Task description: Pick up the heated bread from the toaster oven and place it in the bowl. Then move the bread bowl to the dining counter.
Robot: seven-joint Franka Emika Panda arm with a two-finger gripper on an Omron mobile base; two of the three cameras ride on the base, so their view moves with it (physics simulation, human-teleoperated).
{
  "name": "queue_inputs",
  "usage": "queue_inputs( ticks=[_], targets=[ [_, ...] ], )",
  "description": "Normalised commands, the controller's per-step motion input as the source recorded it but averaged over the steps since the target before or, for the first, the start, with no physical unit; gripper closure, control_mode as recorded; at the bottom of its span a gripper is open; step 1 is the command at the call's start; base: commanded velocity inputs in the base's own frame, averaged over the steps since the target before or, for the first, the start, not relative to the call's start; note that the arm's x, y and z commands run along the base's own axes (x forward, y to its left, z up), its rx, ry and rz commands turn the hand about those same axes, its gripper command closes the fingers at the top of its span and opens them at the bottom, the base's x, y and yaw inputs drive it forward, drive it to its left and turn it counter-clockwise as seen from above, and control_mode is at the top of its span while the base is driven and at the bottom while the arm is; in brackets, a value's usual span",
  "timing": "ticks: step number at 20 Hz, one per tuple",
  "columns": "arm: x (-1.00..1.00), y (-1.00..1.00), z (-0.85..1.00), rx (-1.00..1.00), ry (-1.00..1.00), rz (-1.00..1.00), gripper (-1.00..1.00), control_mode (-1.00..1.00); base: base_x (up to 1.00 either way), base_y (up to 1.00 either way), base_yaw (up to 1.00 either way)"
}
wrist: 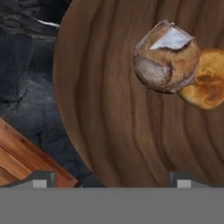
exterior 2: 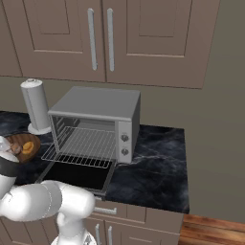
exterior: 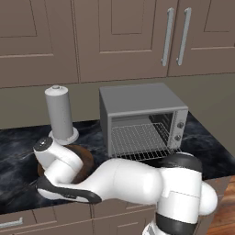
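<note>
The heated bread is a small brown lump with a pale top. It lies in the dark wooden bowl and touches an orange-yellow pastry. My gripper hovers open just above the bowl, its fingertips wide apart with nothing between them. From the right base camera the bowl sits at the far left with the bread inside. The grey toaster oven stands with its door dropped open and its rack bare. My arm hides most of the bowl. The dining counter is out of view.
A white-grey upright cylinder stands behind the bowl, left of the oven. The bowl rests on a black marbled countertop near its front edge, with wood floor below. Wall cabinets hang above.
</note>
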Motion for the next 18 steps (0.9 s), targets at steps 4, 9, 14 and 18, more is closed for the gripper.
queue_inputs(
  ticks=[4,9,14,18],
  targets=[
    [0.11,0.0,-0.17,-0.08,0.05,0.04,-1.0,-1.0,0.0,0.0,0.0],
    [0.06,0.0,-0.34,-0.09,0.06,0.05,-1.0,-1.0,0.0,0.0,0.0],
    [0.01,-0.04,-0.46,-0.07,0.07,0.07,1.0,-1.0,0.0,0.0,0.0],
    [0.27,-0.04,-0.1,-0.04,0.0,0.03,1.0,-1.0,0.0,0.0,0.0]
  ],
)
